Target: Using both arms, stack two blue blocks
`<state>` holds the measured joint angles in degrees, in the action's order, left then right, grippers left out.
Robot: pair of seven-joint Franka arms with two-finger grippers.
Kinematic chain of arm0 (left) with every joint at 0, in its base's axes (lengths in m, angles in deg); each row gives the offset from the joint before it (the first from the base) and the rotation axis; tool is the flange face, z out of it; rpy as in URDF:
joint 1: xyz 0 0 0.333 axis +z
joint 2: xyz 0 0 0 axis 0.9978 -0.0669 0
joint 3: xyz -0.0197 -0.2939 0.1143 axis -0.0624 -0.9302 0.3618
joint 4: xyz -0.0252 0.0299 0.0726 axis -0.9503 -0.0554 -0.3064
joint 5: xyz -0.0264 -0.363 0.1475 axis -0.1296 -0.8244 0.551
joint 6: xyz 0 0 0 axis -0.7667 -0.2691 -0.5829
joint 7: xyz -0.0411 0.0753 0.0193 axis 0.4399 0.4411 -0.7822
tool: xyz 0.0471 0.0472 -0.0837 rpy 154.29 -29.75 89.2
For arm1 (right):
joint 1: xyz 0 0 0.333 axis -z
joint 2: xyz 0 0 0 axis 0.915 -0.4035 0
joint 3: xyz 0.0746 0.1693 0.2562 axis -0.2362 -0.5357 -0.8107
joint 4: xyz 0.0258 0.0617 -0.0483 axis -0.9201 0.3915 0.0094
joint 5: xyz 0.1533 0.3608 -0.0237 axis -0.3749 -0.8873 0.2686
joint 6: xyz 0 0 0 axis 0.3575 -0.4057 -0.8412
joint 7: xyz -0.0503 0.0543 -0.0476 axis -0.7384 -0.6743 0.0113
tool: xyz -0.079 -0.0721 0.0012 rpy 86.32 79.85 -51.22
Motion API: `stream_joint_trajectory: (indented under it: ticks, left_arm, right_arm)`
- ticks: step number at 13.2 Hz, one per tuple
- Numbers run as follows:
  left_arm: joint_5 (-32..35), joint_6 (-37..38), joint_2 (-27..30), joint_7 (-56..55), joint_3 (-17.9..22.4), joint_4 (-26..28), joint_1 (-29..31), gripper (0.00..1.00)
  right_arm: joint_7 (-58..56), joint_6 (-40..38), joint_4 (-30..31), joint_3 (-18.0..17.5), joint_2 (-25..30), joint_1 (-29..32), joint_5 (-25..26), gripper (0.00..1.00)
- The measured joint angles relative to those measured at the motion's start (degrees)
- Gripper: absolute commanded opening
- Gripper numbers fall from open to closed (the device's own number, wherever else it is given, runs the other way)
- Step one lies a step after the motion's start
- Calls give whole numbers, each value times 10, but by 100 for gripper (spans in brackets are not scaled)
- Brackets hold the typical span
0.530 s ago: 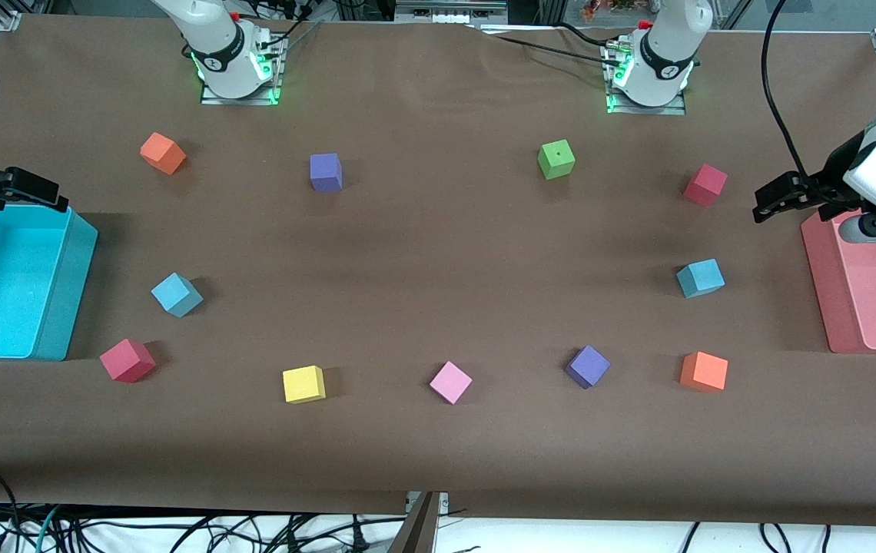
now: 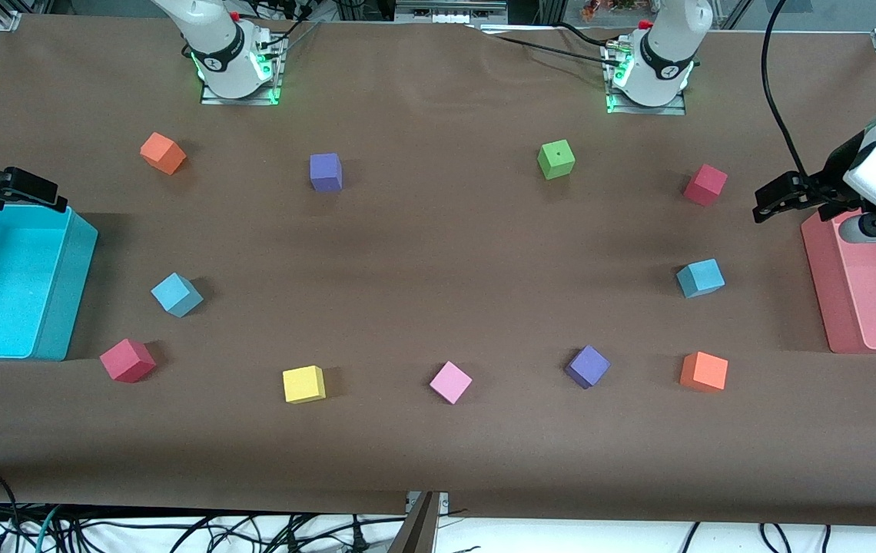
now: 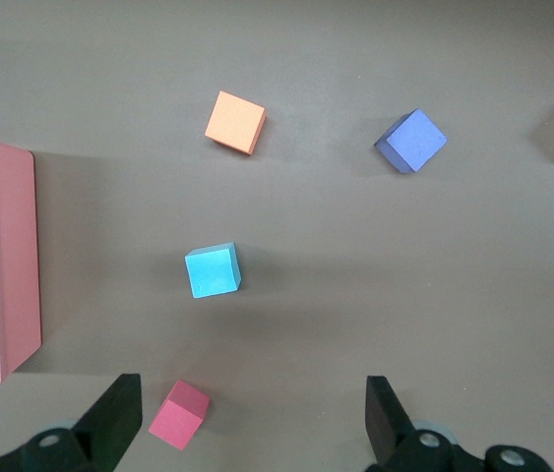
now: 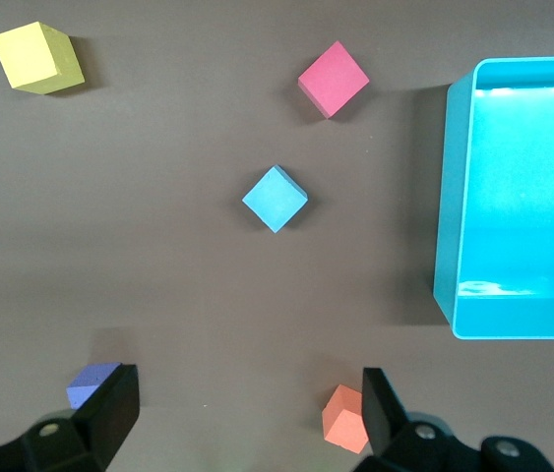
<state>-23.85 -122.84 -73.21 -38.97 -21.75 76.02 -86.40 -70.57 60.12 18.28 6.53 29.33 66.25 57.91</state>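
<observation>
From the front camera, a matte brown cloth [image 2: 438, 253] covers the table, creased faintly along the edge nearest the camera, with cables trailing on the floor below it. Small foam cubes with crisp edges sit scattered on it. One blue block [image 2: 177, 293] lies toward the right arm's end, just beside a glossy cyan bin [image 2: 61, 307] and a red cube [image 2: 127, 360]. The other blue block [image 2: 700, 277] lies toward the left arm's end, near a pink tray [image 2: 822, 307], with an orange cube [image 2: 704, 371] nearer the camera. The two blocks are well apart. The right gripper [image 2: 15, 188] hangs over the cyan bin's rim; the left gripper [image 2: 780, 196] hangs over the cloth at the pink tray's edge. From this angle their fingers are hard to read.

In the left wrist view, the left gripper's two black fingers [image 3: 114, 418] stand spread wide with nothing between them. The blue block [image 3: 213, 270] rests flat on the cloth, clear of the fingers, with a red cube [image 3: 179, 414] just beside one finger.

In the right wrist view, the right gripper's fingers [image 4: 109, 403] are likewise parted and empty. The blue block [image 4: 275, 199] sits turned cornerwise on the cloth beside the cyan bin [image 4: 449, 197], apart from the fingers.
</observation>
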Motion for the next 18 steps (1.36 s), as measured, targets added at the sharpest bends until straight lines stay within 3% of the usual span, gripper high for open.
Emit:
stream_joint_trajectory:
  ticks: [18]
  left_arm:
    - [0,0,0,0,1,0,0,100]
  right_arm:
    - [3,1,0,0,-14,1,4,100]
